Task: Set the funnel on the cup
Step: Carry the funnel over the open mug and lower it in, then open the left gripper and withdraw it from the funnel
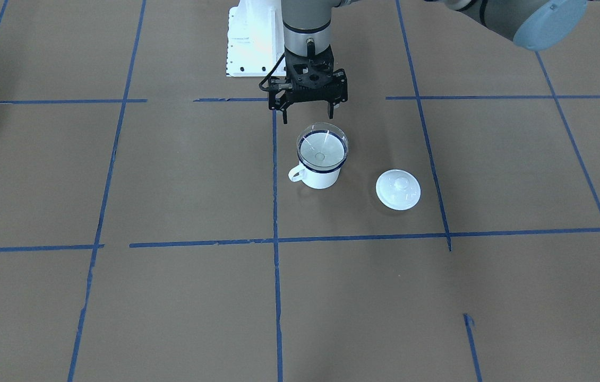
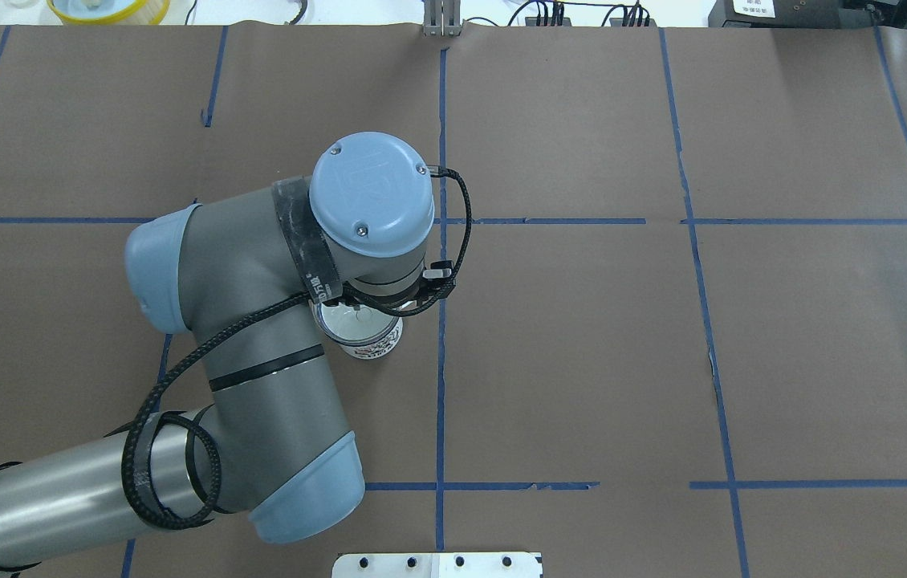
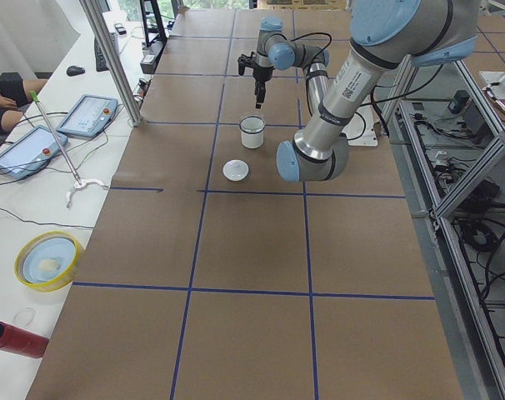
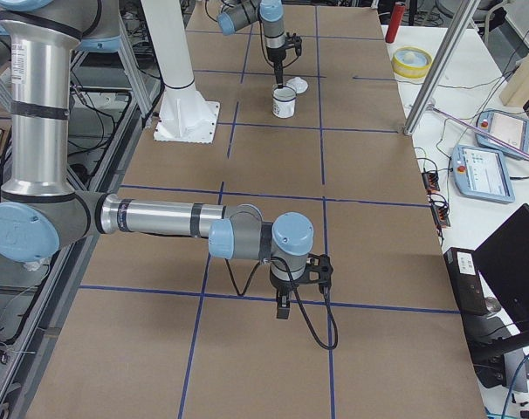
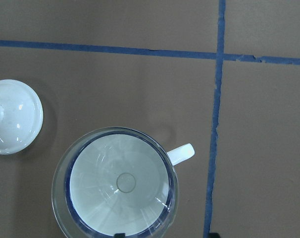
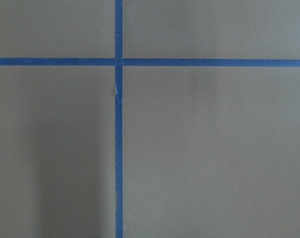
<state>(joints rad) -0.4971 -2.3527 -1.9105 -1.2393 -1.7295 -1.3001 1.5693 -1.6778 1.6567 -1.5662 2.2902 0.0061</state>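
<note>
Left gripper (image 1: pixel 308 116) (jaws apart) hovers above funnel (image 1: pixel 322 147) seated on cup (image 1: pixel 321 179)

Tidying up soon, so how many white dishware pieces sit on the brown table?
2: the cup, with the funnel seated on it, and the lid lying apart beside it, opposite the handle.

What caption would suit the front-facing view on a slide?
Clear funnel seated on the white cup, open left gripper above, lid beside.

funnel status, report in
Left hand open, empty, above white blue-rimmed enamel mug. Right hand far off, open, empty. Clear round-mouthed funnel seated in mug mouth. Round white knobbed lid beside it, apart, not obstructing.
</note>
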